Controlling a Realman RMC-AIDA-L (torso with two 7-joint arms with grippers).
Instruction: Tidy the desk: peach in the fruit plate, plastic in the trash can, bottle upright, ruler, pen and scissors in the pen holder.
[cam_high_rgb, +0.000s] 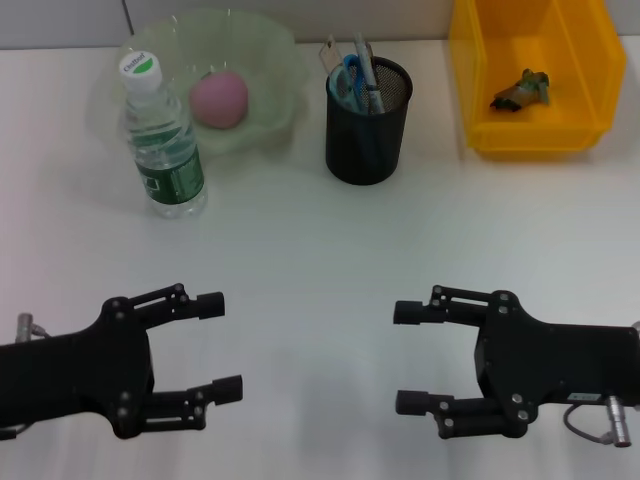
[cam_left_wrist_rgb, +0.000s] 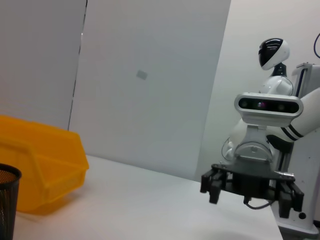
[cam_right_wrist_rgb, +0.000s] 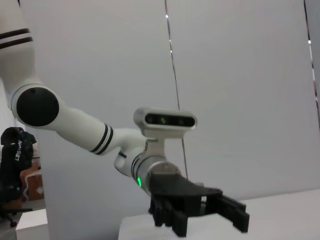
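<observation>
On the white desk (cam_high_rgb: 320, 250) the pink peach (cam_high_rgb: 219, 99) lies in the pale green fruit plate (cam_high_rgb: 270, 60) at the back left. The bottle (cam_high_rgb: 160, 140) stands upright in front of the plate's left side. The black mesh pen holder (cam_high_rgb: 367, 125) holds the blue-handled scissors (cam_high_rgb: 348, 78), the silver-grey pen (cam_high_rgb: 367, 70) and what looks like the clear ruler (cam_high_rgb: 329, 52). A crumpled piece of plastic (cam_high_rgb: 520, 90) lies in the yellow trash can (cam_high_rgb: 470, 60). My left gripper (cam_high_rgb: 222, 347) and right gripper (cam_high_rgb: 405, 357) hover open and empty near the desk's front edge, fingers pointing at each other.
In the left wrist view the trash can (cam_left_wrist_rgb: 40, 165) and the pen holder's rim (cam_left_wrist_rgb: 7, 200) show, with the right gripper (cam_left_wrist_rgb: 250, 187) farther off. The right wrist view shows the left gripper (cam_right_wrist_rgb: 200, 210) before a grey wall.
</observation>
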